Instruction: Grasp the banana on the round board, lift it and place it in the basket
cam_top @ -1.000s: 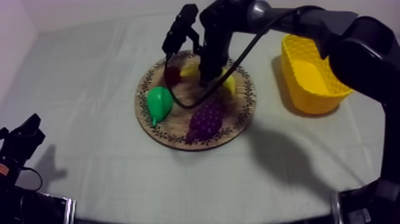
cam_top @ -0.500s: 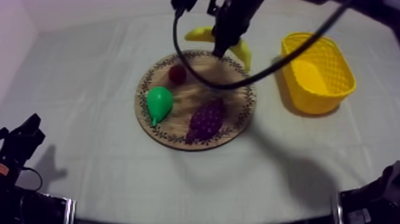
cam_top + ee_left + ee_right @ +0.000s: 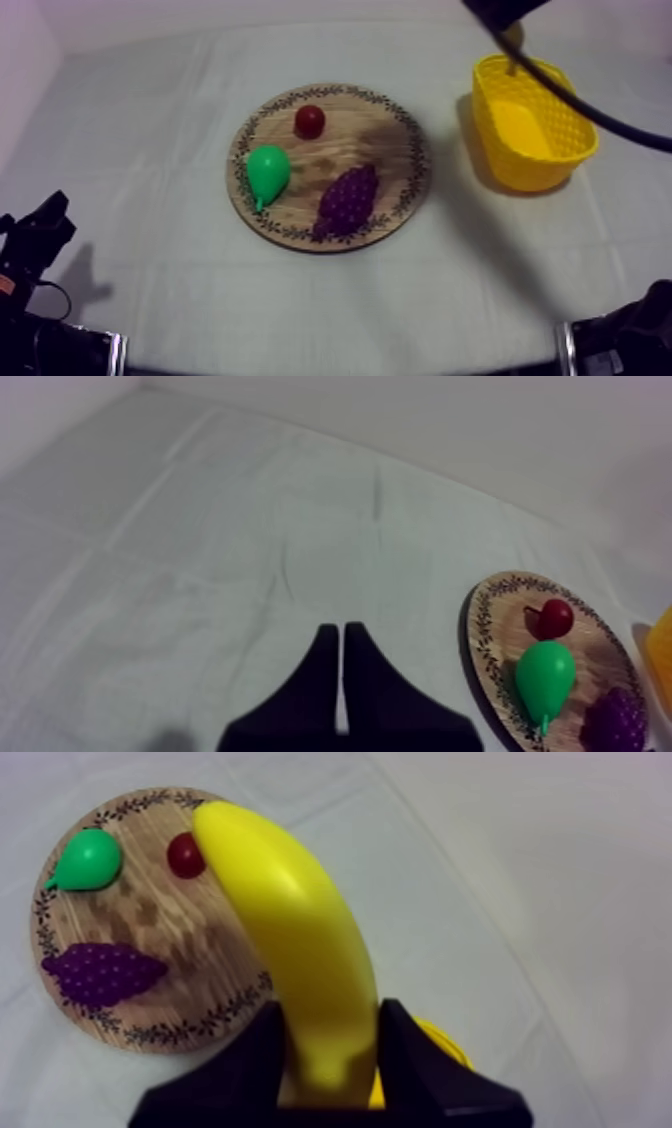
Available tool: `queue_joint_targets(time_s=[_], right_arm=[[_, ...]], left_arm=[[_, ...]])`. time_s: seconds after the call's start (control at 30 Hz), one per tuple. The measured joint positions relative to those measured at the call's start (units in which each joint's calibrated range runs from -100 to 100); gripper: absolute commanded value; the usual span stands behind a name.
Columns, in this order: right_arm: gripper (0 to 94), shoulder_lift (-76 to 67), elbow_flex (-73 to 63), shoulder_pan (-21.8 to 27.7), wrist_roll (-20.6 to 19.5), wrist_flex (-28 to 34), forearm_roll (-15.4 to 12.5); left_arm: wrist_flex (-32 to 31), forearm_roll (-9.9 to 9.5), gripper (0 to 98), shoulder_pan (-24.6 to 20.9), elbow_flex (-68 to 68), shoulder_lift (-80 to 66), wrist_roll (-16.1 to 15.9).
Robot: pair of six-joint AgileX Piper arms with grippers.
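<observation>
My right gripper [image 3: 330, 1042] is shut on the yellow banana [image 3: 290, 932], which juts out between its fingers, held in the air. In the top view my right arm [image 3: 500, 10] is high over the far rim of the yellow basket [image 3: 530, 125], with a bit of the banana [image 3: 512, 36] under it. A sliver of the basket [image 3: 442, 1044] shows behind one finger. The round wooden board [image 3: 395, 130] lies mid-table, well to the left of the basket. My left gripper [image 3: 40, 232] rests low at the table's left, its fingers together as a narrow wedge [image 3: 341, 634].
On the board lie a green pear [image 3: 267, 172], a small red fruit [image 3: 310, 121] and purple grapes [image 3: 348, 197]. The same pear [image 3: 85, 860], red fruit [image 3: 183, 854] and grapes [image 3: 100, 972] lie below the banana. Bare cloth surrounds the board [image 3: 490, 626].
My right arm has lifted the banana off the board and carried it up and to the right, over the basket. The left arm has not moved.
</observation>
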Motion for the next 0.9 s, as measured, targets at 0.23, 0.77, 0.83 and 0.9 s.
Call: queue_joint_targets(time_s=[0.23,0.77,0.83,0.9], right_arm=[[22.8,-9.5,7.9,5.9,-0.9,-3.1,-0.8],[22.1,0.6,16.4,17.9,-6.9,-15.3,2.2],[22.1,2.5,17.1,18.1,-7.8,-16.1,3.2],[22.1,4.5,17.8,18.1,-8.8,-17.3,3.9]], left_arm=[[0.0,0.00,0.1,0.0,0.0,0.0,0.0],[0.0,0.00,0.1,0.0,0.0,0.0,0.0],[0.0,0.00,0.1,0.0,0.0,0.0,0.0],[0.0,0.00,0.1,0.0,0.0,0.0,0.0]])
